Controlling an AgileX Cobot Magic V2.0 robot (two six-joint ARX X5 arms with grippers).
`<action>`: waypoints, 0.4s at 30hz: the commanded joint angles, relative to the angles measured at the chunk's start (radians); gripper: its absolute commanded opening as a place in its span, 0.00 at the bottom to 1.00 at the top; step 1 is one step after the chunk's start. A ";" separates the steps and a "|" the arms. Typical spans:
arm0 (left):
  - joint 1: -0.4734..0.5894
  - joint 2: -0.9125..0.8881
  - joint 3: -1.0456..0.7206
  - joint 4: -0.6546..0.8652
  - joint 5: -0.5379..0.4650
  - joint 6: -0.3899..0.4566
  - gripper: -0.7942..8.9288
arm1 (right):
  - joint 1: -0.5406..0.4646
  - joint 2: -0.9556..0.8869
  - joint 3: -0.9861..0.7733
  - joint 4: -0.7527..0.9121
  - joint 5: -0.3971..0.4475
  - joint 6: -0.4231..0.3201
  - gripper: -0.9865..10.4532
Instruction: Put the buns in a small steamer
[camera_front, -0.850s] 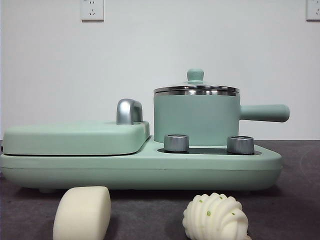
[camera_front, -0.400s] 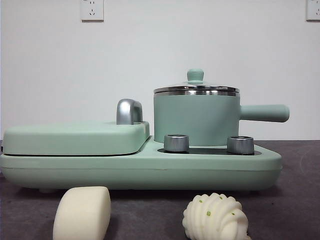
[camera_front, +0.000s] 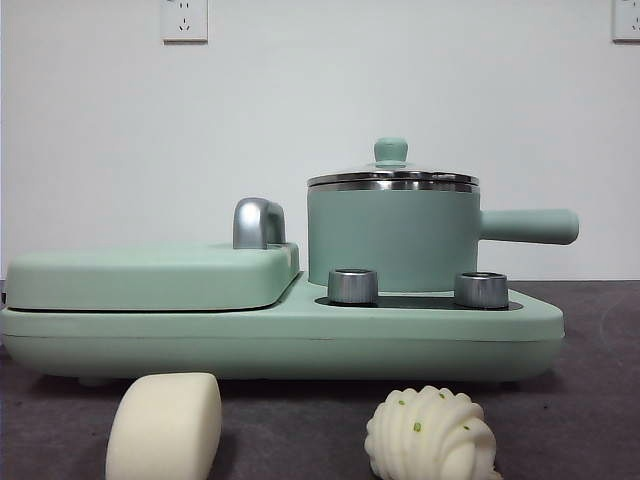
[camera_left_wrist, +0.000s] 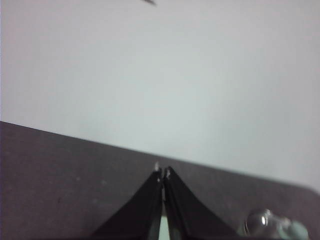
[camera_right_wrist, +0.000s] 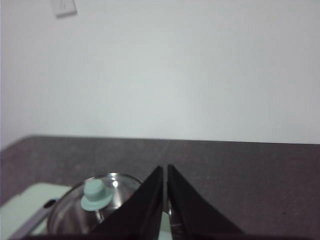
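In the front view the smooth loaf-shaped bun (camera_front: 164, 426) lies on the dark table at the near left, and the ridged bun with green flecks (camera_front: 431, 434) lies at the near right. The mint-green small steamer (camera_front: 392, 232) stands behind them on the cooker base, its glass lid with green knob (camera_front: 390, 151) on. Neither arm shows in the front view. My left gripper (camera_left_wrist: 162, 172) is shut and empty above the table. My right gripper (camera_right_wrist: 164, 167) is shut and empty, high above the steamer's lid (camera_right_wrist: 96, 195).
The steamer sits on a mint-green cooker base (camera_front: 280, 335) with two steel knobs (camera_front: 352, 285). A flat griddle cover (camera_front: 150, 275) with a steel handle (camera_front: 258, 222) fills the base's left half. A white wall stands behind.
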 joint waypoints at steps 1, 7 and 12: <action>-0.005 0.083 0.061 -0.018 0.075 0.087 0.09 | 0.000 0.061 0.053 -0.012 -0.027 -0.098 0.10; -0.026 0.233 0.151 -0.077 0.173 0.173 0.09 | 0.003 0.178 0.130 -0.077 -0.074 -0.193 0.10; -0.064 0.322 0.212 -0.154 0.179 0.340 0.09 | 0.026 0.239 0.159 -0.145 -0.070 -0.324 0.10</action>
